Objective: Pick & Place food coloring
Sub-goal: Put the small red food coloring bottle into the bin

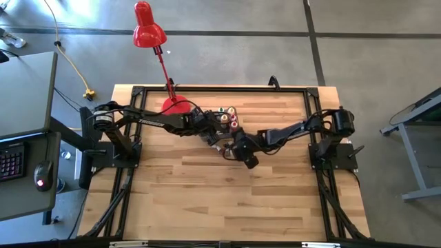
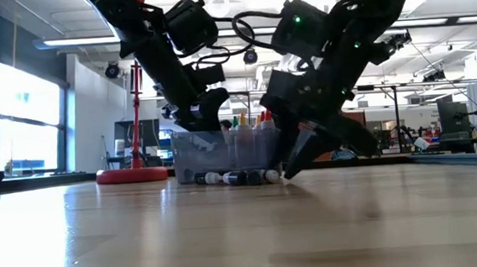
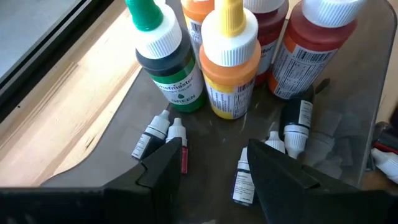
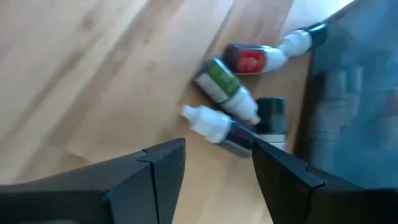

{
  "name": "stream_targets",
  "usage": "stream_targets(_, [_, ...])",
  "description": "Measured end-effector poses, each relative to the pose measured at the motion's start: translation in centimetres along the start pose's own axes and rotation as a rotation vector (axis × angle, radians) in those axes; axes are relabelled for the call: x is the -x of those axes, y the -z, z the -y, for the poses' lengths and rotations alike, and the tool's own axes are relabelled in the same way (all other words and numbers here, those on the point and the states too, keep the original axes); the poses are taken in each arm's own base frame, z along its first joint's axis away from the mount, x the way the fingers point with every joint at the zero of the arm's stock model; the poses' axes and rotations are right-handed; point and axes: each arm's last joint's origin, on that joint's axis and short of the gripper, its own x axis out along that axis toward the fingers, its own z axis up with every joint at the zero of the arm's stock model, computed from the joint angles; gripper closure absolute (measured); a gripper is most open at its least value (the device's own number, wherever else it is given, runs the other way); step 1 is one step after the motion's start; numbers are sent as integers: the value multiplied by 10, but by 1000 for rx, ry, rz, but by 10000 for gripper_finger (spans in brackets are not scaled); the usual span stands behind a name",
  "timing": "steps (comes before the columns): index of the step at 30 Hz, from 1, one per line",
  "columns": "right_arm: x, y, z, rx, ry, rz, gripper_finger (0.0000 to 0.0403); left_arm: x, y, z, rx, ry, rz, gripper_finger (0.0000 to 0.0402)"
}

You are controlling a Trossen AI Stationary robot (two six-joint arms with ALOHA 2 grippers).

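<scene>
1. the right gripper (image 4: 214,174) hangs low over the bare wood just outside the grey plastic bin (image 2: 223,156), fingers parted with nothing between them.
2. straight ahead of those fingers lies a small cluster of tiny food coloring bottles (image 4: 239,93) on the table, beside the bin's wall; a dark one with a white cap (image 4: 217,127) is nearest, almost at the fingertips.
3. that nearest bottle lies flat, its long axis slanting across the gap between the fingers, not square to it, so i'd judge the wrist needs a small turn before closing.
4. a green-labelled bottle (image 4: 225,87) and a red-labelled one (image 4: 252,60) lie just behind it, touching or nearly so, which could crowd the grip.
5. the right arm reaches in from its side, elbow raised, wrist pitched steeply down toward the table.
6. the left gripper (image 3: 214,165) hovers inside the bin, open and empty, above more tiny bottles lying on the bin floor, with larger upright bottles, green (image 3: 168,56) and yellow (image 3: 230,59), beyond.
7. the right arm is the nearer one to the loose bottles.
</scene>
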Motion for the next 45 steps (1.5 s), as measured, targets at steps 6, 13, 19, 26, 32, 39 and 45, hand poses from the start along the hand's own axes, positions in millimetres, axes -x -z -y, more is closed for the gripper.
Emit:
stream_targets(6, [-1, 4, 8, 108, -39, 54, 222, 0, 0, 0, 0, 0, 0, 222])
stream_targets(13, [-2, 5, 8, 184, -107, 126, 222, 0, 0, 0, 0, 12, -3, 222])
stream_targets(19, [-2, 6, 14, 163, -103, 164, 222, 0, 0, 0, 0, 12, -3, 222])
stream_targets(26, [-2, 16, 19, -12, -164, 143, 222, 0, 0, 0, 0, 12, -3, 222])
stream_targets(32, [-2, 16, 17, -29, -197, 147, 222, 0, 0, 0, 1, 13, -3, 222])
stream_targets(39, [0, 12, 7, -116, -215, 80, 223, 0, 0, 0, 1, 13, -3, 222])
stream_targets(45, [2, -1, -13, 3, -158, 26, 238, 0, 0, 0, 1, 13, -2, 222])
